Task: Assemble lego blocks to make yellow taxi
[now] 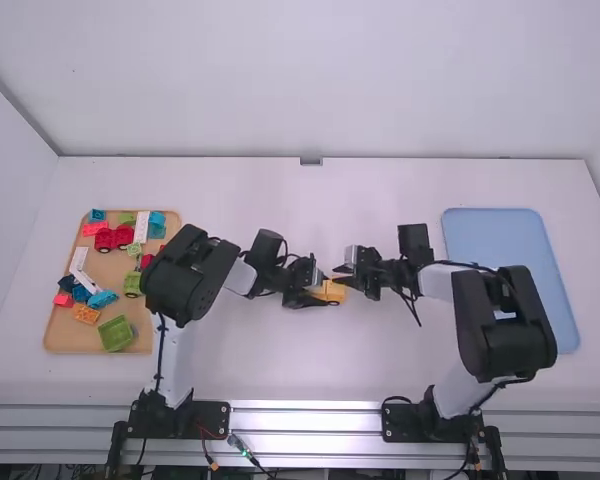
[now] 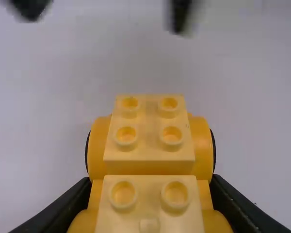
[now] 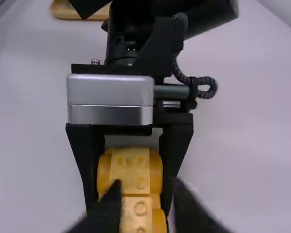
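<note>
Near the middle of the table my left gripper [image 1: 308,284] is shut on the yellow car [image 1: 332,291]. In the left wrist view, the left gripper [image 2: 149,193] has one finger on each side of the yellow car [image 2: 149,154], which shows round studs on two levels and dark wheels at its sides. Just right of the car is my right gripper [image 1: 352,270]. Seen from the right wrist, the right gripper [image 3: 144,203] is nearly shut, its blurred fingertips slightly apart in front of the yellow car [image 3: 130,170]. The car's underside is hidden.
A wooden tray [image 1: 68,335] on the left holds several loose red, blue, green, white and orange blocks, partly behind the left arm. A light-blue tray [image 1: 495,235] lies on the right, partly behind the right arm. The two grippers are close together.
</note>
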